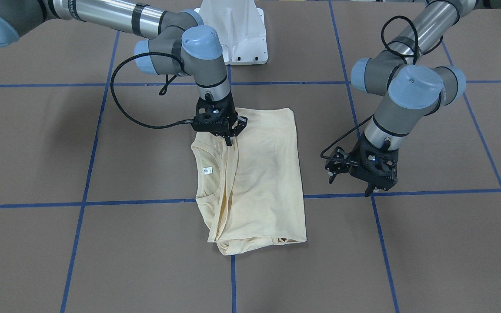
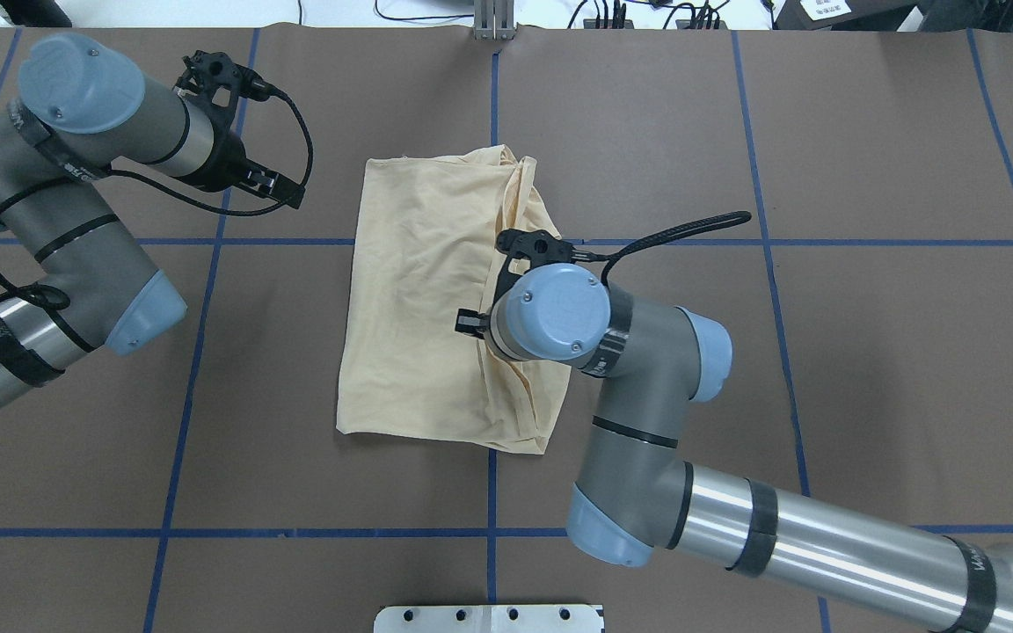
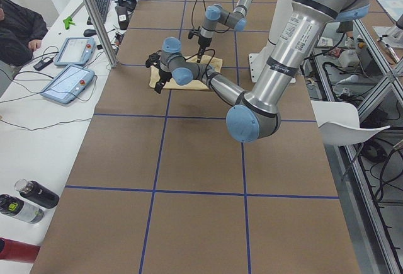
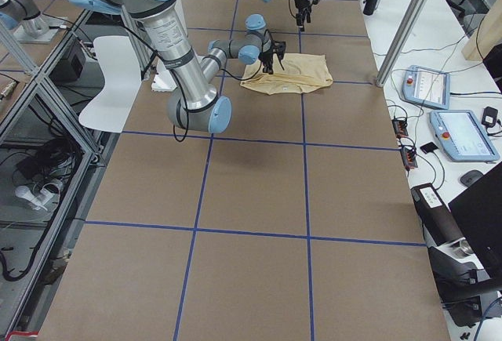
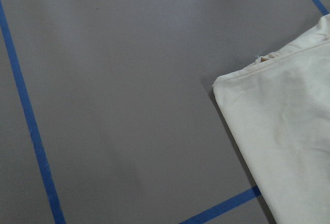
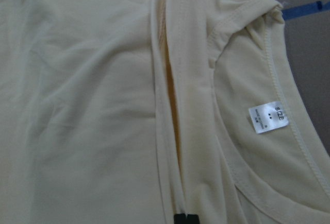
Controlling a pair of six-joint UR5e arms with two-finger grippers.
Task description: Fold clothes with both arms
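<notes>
The cream long-sleeved T-shirt (image 1: pixel 263 174) lies folded into a tall rectangle in the middle of the table, with its neck opening and small white label (image 1: pixel 207 170) facing up. It also shows in the overhead view (image 2: pixel 419 308). My right gripper (image 1: pixel 229 140) is down on the shirt's near end and shut on a raised fold of fabric. Its dark tip shows in the right wrist view (image 6: pixel 185 219) at the end of that fold. My left gripper (image 1: pixel 372 190) hovers over bare table beside the shirt, open and empty. The left wrist view shows only a shirt corner (image 5: pixel 289 131).
Brown table covering with a grid of blue tape lines (image 1: pixel 137 201). The white pedestal base (image 1: pixel 233 30) stands at the robot's side. Tablets (image 3: pixel 69 82) and bottles (image 3: pixel 28 198) lie on the operators' side bench.
</notes>
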